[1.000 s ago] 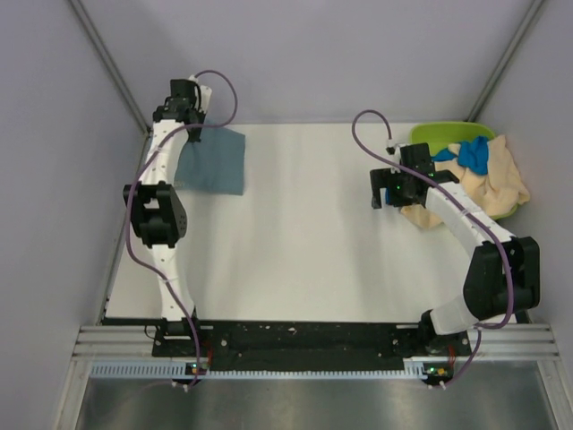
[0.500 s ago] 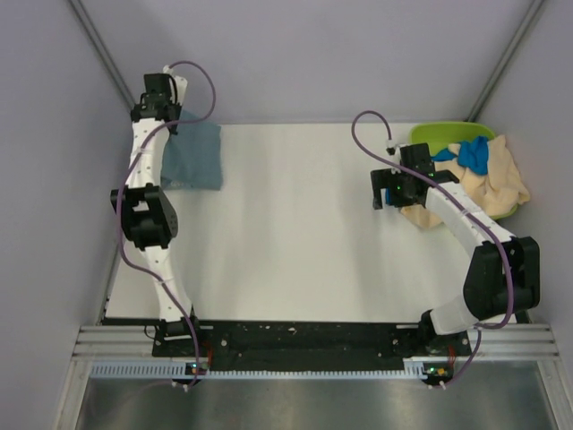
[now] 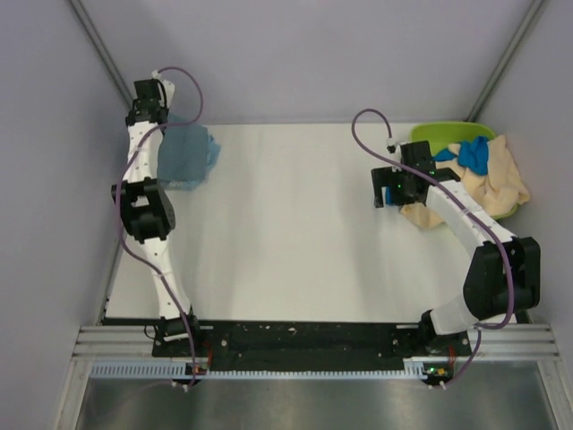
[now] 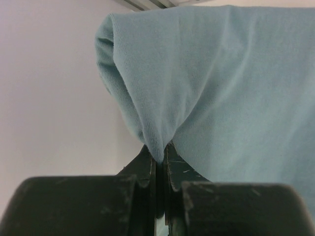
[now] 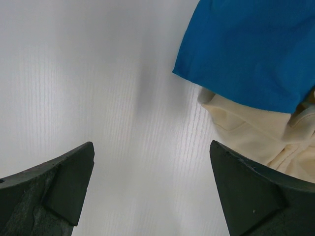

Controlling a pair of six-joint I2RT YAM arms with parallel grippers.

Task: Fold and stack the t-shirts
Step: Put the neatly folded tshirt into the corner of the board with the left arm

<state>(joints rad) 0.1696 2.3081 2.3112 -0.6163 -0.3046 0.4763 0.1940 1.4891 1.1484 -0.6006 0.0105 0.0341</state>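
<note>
My left gripper is at the far left corner of the table, shut on a pinch of the slate-blue t-shirt. The folded shirt hangs from it down to the table by the left wall. In the left wrist view the cloth is clamped between the closed fingers. My right gripper is open and empty, low over the bare table, just left of the cream-beige t-shirt and the bright blue t-shirt. Both also show in the right wrist view: the blue over the cream. A lighter teal shirt shows under and beside the slate-blue one.
A lime-green tub stands at the far right corner with the cream and blue shirts spilling over it. Grey walls close in on the left and back. The white table spreads between the arms.
My left gripper has pulled the slate-blue shirt further left and back toward the corner, and the shirt has bunched narrower. The right arm has not moved.
</note>
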